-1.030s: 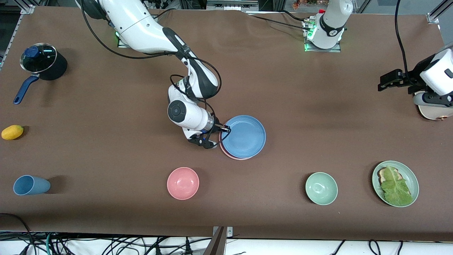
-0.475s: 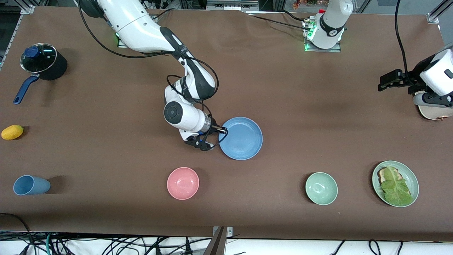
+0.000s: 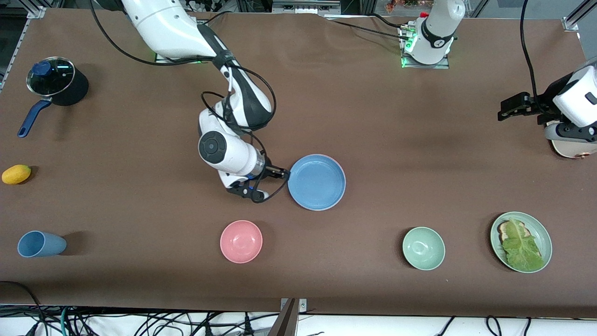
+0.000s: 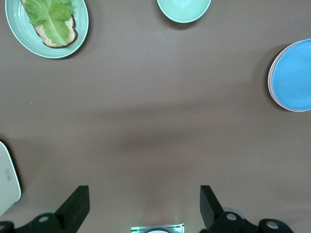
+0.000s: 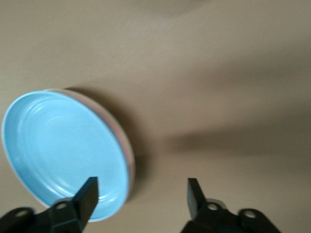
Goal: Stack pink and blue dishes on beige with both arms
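blue plate [image 3: 317,182] sits on the stack mid-worktop, right gripper [image 3: 267,184] at its 9 o'clock with fingers spread and empty, left gripper [image 3: 512,106] waits wide open; next retreat.

Brown table [image 3: 373,116] carrying plate stack [image 3: 316,182] beside right gripper [image 3: 268,183]; pink bowl [image 3: 241,241] sitting nearby.

Landmark: plate stack [image 3: 317,182], mid-surface [image 3: 373,116]. Top plate [image 4: 294,75] sits on a second plate's rim [image 5: 127,145]; whether a third lies beneath cannot be told.

Right gripper [image 3: 268,183]: just beside the stack, toward the right arm's end, jaws apart, clear of the rim.

Two bowls [image 3: 241,241] [image 3: 423,248]: nearer the camera than the stack, one toward each end.

Plate with bread and lettuce [image 3: 521,241]: same row, left arm's end.

Left gripper [image 3: 510,107]: waits, jaws apart, well apart from the stack over the left arm's end.
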`<state>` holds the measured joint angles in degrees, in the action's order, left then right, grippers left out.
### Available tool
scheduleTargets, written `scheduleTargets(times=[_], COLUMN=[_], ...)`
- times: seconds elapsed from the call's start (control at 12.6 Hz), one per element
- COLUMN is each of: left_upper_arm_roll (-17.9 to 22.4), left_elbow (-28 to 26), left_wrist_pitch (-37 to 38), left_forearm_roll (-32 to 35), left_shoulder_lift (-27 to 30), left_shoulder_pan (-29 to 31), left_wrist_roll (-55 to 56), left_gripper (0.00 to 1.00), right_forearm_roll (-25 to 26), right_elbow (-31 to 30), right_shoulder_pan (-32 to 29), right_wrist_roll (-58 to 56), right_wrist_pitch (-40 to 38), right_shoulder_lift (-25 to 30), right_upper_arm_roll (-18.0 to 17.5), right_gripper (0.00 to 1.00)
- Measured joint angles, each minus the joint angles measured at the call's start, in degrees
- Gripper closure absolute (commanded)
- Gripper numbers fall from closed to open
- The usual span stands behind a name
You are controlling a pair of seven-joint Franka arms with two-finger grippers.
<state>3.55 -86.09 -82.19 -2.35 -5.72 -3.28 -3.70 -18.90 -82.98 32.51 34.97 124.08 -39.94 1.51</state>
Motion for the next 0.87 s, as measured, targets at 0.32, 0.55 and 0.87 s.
scheduleTargets(times=[0.32, 0.55, 0.87], left_upper_arm_roll=[0.0, 0.0, 0.01], left_elbow=[0.0, 0.01, 0.03], left_wrist_pitch=[-0.02, -0.05, -0.09], left_forearm_roll=[0.0, 0.0, 0.0], left_shoulder_lift=[-0.01, -0.01, -0.02], left_shoulder_pan=[0.03, 0.04, 0.05], left_wrist_roll=[0.0, 0.0, 0.0], left_gripper=[0.0, 0.0, 0.0], right_forearm_roll=[11.31, 11.75, 11.79], right_elbow=[0.94, 1.38, 1.54], right_shoulder_pan=[-0.13, -0.31, -5.81], right_wrist_roll=[-2.74, -15.36, -24.38], right_wrist_pitch=[-10.51, -22.87, -33.84], right_shoulder_lift=[7.95, 15.29, 24.15], right_upper_arm_roll=[8.45, 17.36, 20.53], right_gripper=[0.0, 0.0, 0.0])
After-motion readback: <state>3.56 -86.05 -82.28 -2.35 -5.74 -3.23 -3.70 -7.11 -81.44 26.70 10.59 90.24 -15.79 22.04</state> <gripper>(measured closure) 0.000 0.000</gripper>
